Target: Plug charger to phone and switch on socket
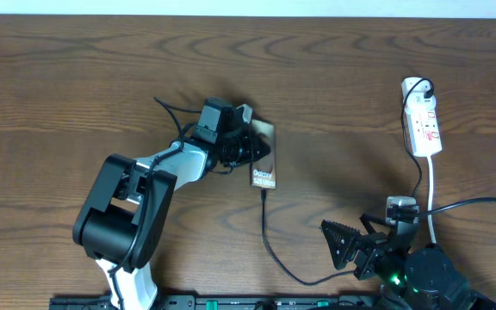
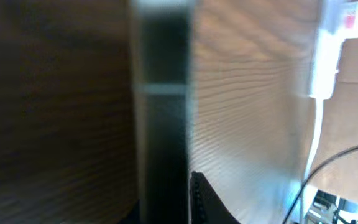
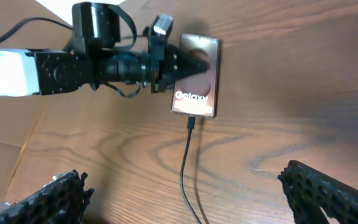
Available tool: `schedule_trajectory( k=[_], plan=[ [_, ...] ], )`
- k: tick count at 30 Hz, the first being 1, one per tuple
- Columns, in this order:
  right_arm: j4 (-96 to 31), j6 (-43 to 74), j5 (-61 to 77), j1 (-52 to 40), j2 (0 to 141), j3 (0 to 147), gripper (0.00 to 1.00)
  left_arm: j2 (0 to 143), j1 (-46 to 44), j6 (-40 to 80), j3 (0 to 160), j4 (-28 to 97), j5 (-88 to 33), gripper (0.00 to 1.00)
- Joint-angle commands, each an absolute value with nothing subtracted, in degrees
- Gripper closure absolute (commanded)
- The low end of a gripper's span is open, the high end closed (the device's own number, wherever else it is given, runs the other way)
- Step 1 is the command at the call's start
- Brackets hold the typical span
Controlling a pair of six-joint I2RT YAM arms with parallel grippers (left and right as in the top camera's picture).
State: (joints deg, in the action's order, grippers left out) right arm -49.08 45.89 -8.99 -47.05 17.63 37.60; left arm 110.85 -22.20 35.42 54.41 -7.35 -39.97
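Note:
The phone is held just above the wooden table, dark and glossy, with white "Galaxy" lettering in the right wrist view. My left gripper is shut on the phone's left edge; its own view shows the phone only as a blurred dark slab between the fingers. The charger's black cable runs from the phone's near end toward the front edge, and its plug tip sits at the phone's port. The white socket strip lies at the right, with a white adapter at its far end. My right gripper is open and empty, well above the table.
The strip's thick white cord runs toward the front edge beside my right arm; it also shows in the left wrist view. A black cable curves in from the right edge. The table's far edge meets a pale wall.

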Motion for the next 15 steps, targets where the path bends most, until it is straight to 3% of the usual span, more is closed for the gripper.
schedule_trajectory(
  k=[1,12,15],
  plan=[
    [-49.32,47.18,-9.47,-46.81,17.96,38.57,0.01,113.65,-22.09,35.66,55.46,-5.85,-37.01,0.87],
    [-49.08,50.89,-10.90,-46.81,21.37,38.00,0.01,118.96,-22.17,38.20,55.46,-6.02,-36.97,0.83],
    [-49.04,51.46,-11.03,-46.81,23.81,37.78,0.01,118.96,-22.20,35.88,55.46,-5.17,-36.71,0.69]
  ],
)
